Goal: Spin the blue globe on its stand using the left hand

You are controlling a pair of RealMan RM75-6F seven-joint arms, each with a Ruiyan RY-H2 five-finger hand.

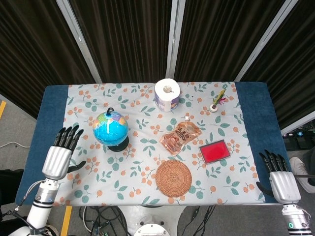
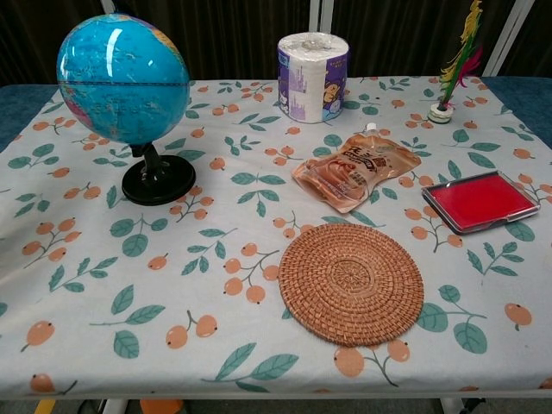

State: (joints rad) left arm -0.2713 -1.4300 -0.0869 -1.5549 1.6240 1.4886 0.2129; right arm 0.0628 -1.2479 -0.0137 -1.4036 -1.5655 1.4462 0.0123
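The blue globe [image 1: 110,128] stands upright on its black stand [image 1: 118,144] at the left of the table; the chest view shows the globe [image 2: 122,79] and its round black base [image 2: 158,181] large at top left. My left hand [image 1: 60,152] hovers open over the table's left edge, well apart from the globe, fingers spread and pointing away from me. My right hand [image 1: 277,175] is open at the table's front right corner, holding nothing. Neither hand appears in the chest view.
A toilet roll [image 1: 167,94] stands at the back centre. A foil pouch [image 1: 180,136], a red flat case [image 1: 214,151] and a woven round coaster [image 1: 173,178] lie in the middle and right. A small feather holder [image 1: 217,102] stands at back right.
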